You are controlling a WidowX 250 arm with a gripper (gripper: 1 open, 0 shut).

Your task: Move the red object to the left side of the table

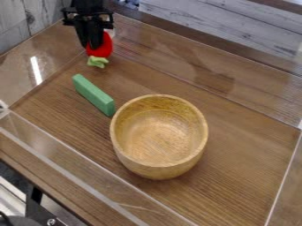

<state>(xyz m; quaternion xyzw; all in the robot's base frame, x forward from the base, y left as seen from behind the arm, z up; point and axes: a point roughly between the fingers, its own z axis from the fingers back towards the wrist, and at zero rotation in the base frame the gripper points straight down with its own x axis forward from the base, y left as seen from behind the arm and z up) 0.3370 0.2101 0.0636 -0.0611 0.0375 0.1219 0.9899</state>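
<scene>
The red object, a small red toy fruit with a green leafy tip, hangs between the black fingers of my gripper at the far left of the table. The gripper points straight down and is shut on the fruit. The green tip reaches down to the wood surface or just above it; contact cannot be told. The fingers hide part of the fruit's left side.
A green rectangular block lies diagonally just in front of the gripper. A large wooden bowl stands in the middle. Clear acrylic walls edge the tabletop, close to the gripper's left.
</scene>
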